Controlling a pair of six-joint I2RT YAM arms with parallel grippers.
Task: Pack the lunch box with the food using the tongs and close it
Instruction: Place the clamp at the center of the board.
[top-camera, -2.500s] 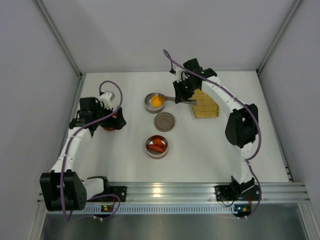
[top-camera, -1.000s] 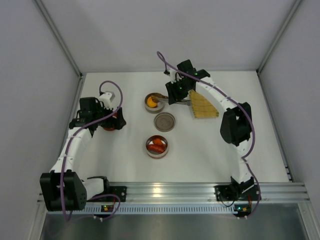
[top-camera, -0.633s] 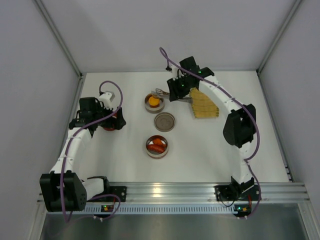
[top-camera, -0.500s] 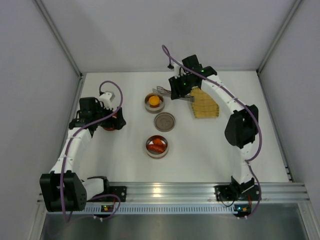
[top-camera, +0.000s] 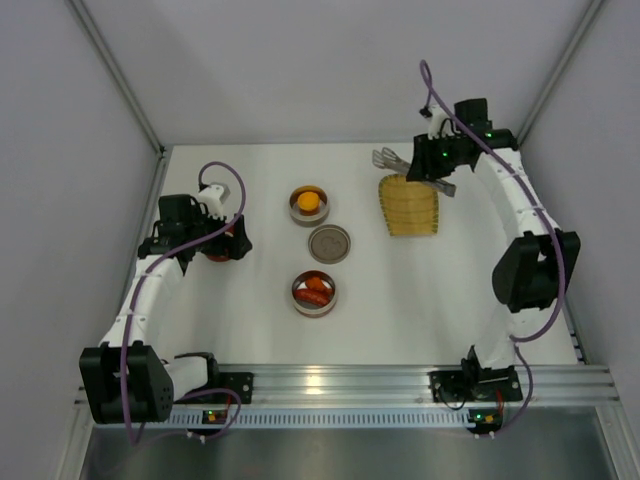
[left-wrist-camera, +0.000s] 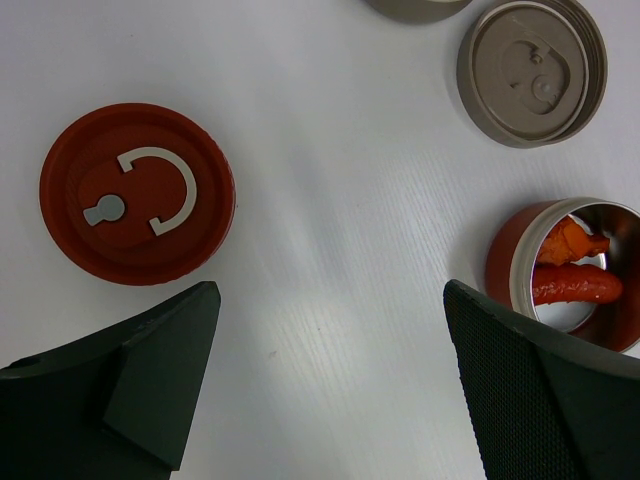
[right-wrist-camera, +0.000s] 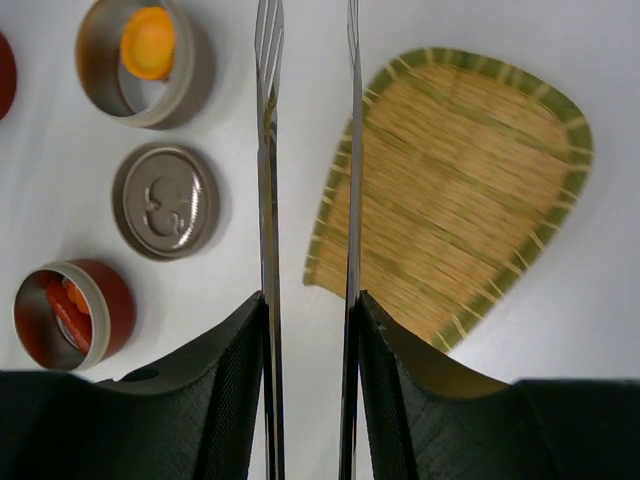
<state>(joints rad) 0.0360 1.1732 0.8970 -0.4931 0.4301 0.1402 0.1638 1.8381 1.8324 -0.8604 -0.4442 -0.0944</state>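
My right gripper (top-camera: 428, 162) is shut on the silver tongs (top-camera: 388, 158) above the far end of the woven yellow tray (top-camera: 408, 207). In the right wrist view the tongs (right-wrist-camera: 268, 150) run straight ahead from my right gripper (right-wrist-camera: 310, 310), both arms apart, nothing between the tips. The lunch box stands as separate round tins. A grey tin (top-camera: 311, 212) holds the orange piece of food (top-camera: 311, 201), and a red tin (top-camera: 314, 306) holds the red sausage pieces (left-wrist-camera: 570, 285). My left gripper (left-wrist-camera: 330, 292) hangs open over bare table beside the red lid (left-wrist-camera: 137, 194).
A grey lid (top-camera: 329, 243) lies between the two tins. White walls close in the table on three sides, and the right arm is near the back right corner. The aluminium rail with both arm bases runs along the near edge.
The right arm has carried the tongs from over the grey tin with the orange piece to the back right, above the tray's far end. The orange piece stayed in its tin. The left arm is still.
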